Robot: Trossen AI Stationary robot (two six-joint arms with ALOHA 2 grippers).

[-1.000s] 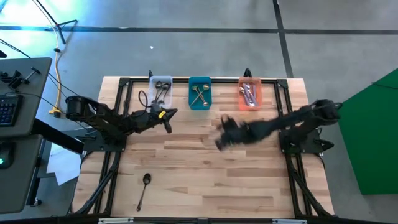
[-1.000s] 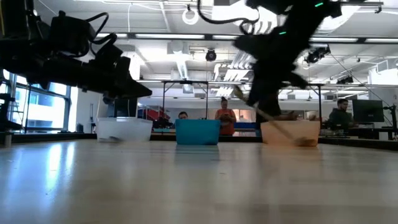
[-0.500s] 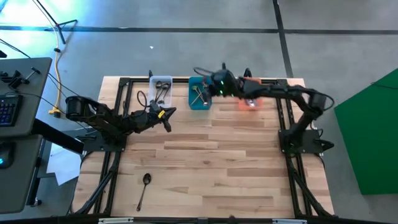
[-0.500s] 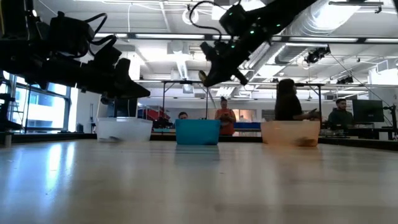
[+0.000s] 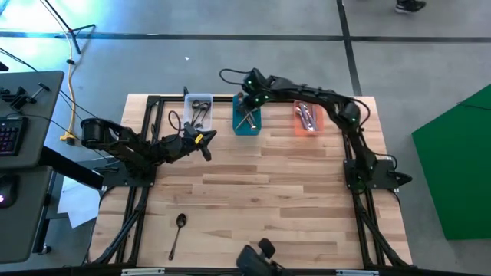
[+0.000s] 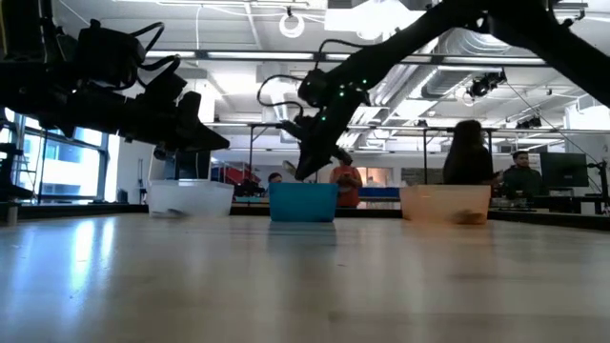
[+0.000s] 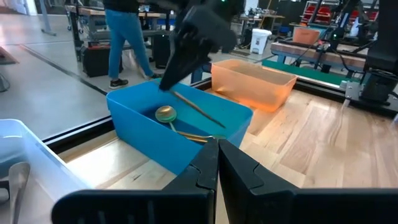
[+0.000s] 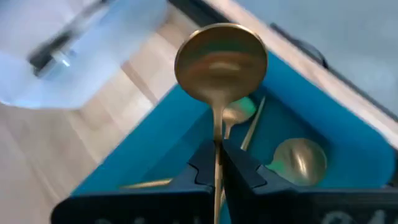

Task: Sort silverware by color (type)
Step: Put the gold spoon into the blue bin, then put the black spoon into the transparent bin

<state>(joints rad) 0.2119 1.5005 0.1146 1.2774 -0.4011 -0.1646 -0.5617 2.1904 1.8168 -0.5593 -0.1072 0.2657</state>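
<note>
My right gripper (image 8: 217,155) hovers over the teal bin (image 5: 246,126) at the table's far edge, shut on a gold spoon (image 8: 221,59). More gold spoons (image 8: 298,160) lie in that bin. The clear bin (image 5: 199,102) and the orange bin (image 5: 308,126) also hold spoons. One dark spoon (image 5: 178,230) lies flat on the table near the near-left corner. My left gripper (image 7: 217,158) is shut and empty, raised above the table just in front of the clear bin. My right gripper pinches the gold spoon's thin handle (image 8: 217,127) between its two fingers. The fingers lie along the handle, and the bowl (image 8: 221,59) juts out past their tips. They slant down from the table's right side. The spoon is lifted clear above the teal bin.
The three bins stand in a row along the far edge. A dark device (image 5: 257,259) sits at the near edge. Black frame rails (image 5: 146,192) run down both sides of the wooden table (image 5: 276,207). People stand in the room beyond.
My right gripper has swung from the middle of the table up and toward the far edge, passed by the orange bin and moved left until it was over the teal bin, carrying the gold spoon with it. It has also come lower over that bin.
</note>
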